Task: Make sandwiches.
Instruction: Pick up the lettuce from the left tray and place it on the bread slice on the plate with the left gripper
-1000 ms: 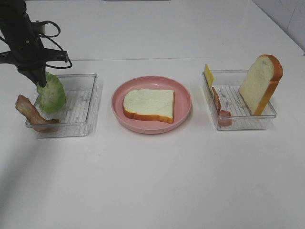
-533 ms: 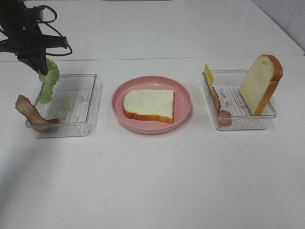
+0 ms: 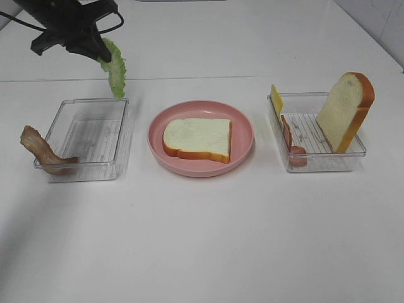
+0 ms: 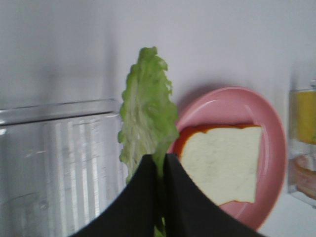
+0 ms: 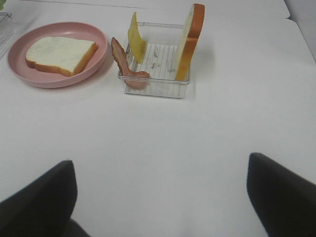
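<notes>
While the left tool [image 4: 159, 159] pinches the lettuce leaf [image 4: 148, 108] aloft, right tool [image 5: 160, 195] gapes wide — empty.

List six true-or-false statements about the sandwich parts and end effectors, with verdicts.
1. The left end effector is shut on the lettuce leaf. True.
2. The lettuce leaf lies on the pink plate. False: it hangs from that end effector.
3. One bread slice lies flat on the plate. True.
4. The right end effector holds the cheese. False: it is open and empty; the cheese stands in the right tray.
5. The second bread slice lies flat. False: it stands upright in the right tray.
6. A bacon strip hangs over the left tray's edge. True.
</notes>
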